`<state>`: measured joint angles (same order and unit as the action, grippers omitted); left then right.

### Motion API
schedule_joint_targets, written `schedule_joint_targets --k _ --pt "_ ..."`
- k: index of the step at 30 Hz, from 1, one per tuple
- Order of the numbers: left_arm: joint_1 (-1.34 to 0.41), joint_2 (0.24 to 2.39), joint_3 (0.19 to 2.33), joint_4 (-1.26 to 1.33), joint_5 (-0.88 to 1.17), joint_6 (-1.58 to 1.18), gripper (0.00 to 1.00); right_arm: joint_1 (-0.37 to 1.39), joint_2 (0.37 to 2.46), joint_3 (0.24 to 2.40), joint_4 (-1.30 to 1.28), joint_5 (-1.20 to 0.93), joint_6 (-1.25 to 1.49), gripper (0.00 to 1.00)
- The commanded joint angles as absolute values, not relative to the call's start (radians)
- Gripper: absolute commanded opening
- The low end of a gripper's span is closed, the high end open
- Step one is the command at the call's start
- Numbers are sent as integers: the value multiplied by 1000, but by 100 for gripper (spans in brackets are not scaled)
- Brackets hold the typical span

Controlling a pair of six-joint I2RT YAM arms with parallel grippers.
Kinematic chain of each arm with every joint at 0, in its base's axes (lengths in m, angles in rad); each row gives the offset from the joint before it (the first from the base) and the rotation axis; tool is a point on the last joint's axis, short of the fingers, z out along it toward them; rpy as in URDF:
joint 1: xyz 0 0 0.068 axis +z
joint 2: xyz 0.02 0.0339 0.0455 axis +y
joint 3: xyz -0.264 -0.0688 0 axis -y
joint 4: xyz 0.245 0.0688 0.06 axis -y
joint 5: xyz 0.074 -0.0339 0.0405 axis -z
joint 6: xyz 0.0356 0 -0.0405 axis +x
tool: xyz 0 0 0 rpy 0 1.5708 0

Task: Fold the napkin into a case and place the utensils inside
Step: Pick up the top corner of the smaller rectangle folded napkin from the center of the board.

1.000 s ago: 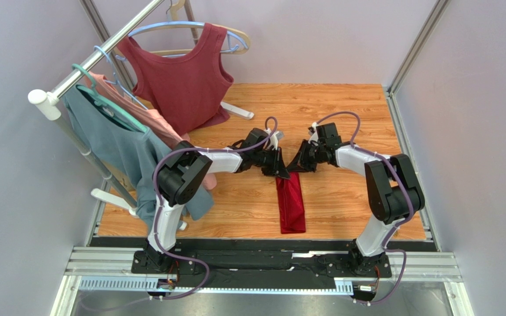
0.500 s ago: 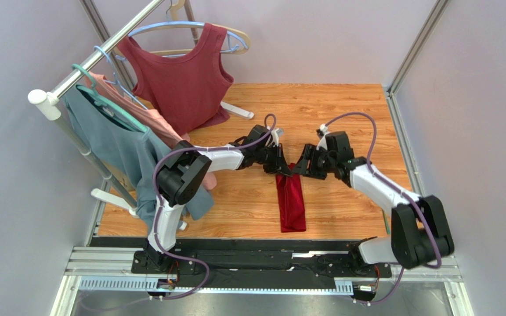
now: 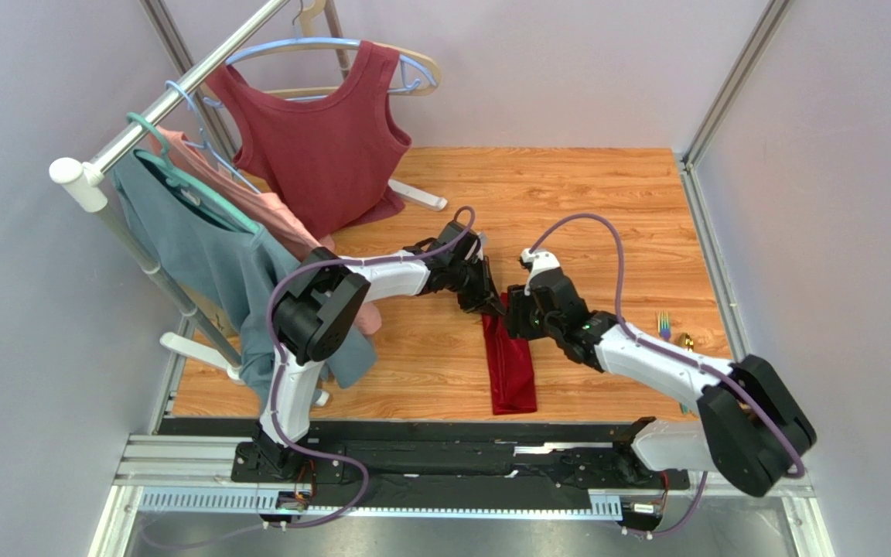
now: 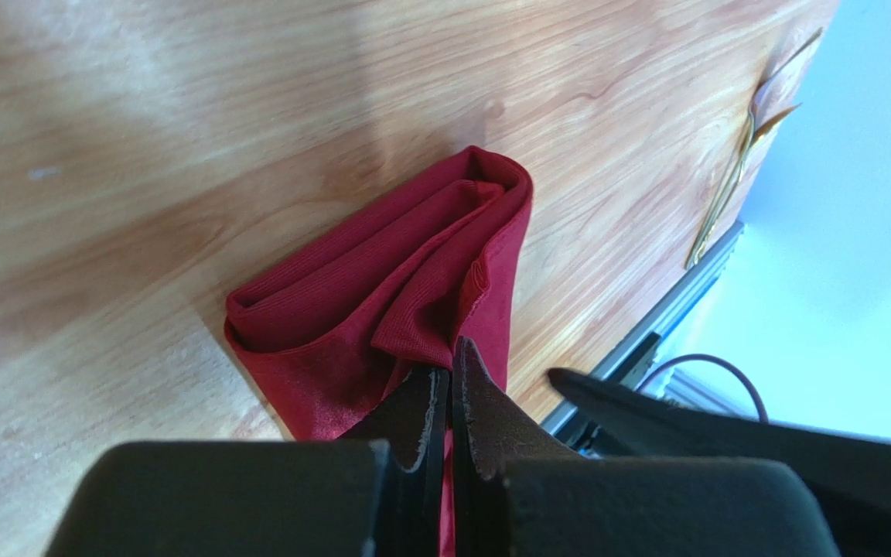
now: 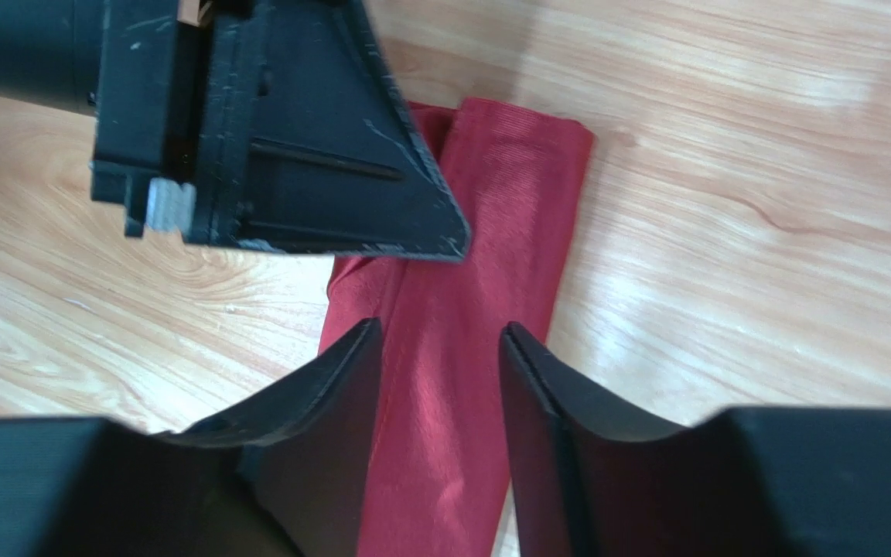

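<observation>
Two robot arms reach toward the middle of a wooden bench (image 3: 601,197), seen from above. A narrow crimson case (image 3: 513,371) lies there, its long side running from near to far. The left gripper (image 3: 494,306) is at the case's far end, and the right gripper (image 3: 518,319) is just beside it, to its right. Gold utensils (image 3: 664,326) lie near the right edge of the bench, well apart from the case. At far left, a clothes rack (image 3: 148,116) carries a maroon sleeveless top (image 3: 322,139) and a teal garment (image 3: 200,250).

From the left wrist, the left gripper (image 4: 450,400) is clenched, its two fingers pressed together on the edge of the case (image 4: 381,290). The cloth lifts slightly toward the fingers and shows rolled, layered folds at its other end. A pointed black finger (image 4: 671,416) of the other gripper sits just to the right. The utensils (image 4: 731,174) are thin gold lines near the bench edge.

From the right wrist, the right gripper (image 5: 439,366) is released, its fingers spread apart above the case (image 5: 520,209), which runs between them on the bench (image 5: 764,174). The black left gripper (image 5: 439,232) fills the upper left, its tip meeting the cloth.
</observation>
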<state>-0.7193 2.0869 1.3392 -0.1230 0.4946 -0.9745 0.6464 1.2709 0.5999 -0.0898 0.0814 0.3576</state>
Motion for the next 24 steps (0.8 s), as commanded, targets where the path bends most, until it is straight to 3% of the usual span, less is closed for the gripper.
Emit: schedule_joint_targets --k 1,18,24 --pt "-718 2008 1368 -178 480 -1031 0 709 1353 706 -61 169 301 41" --pt "-709 1973 1322 -106 548 -1101 0 729 1390 687 -9 149 249 40" --pt "-707 1968 1302 -101 545 -1103 0 744 1419 689 -9 190 245 34"
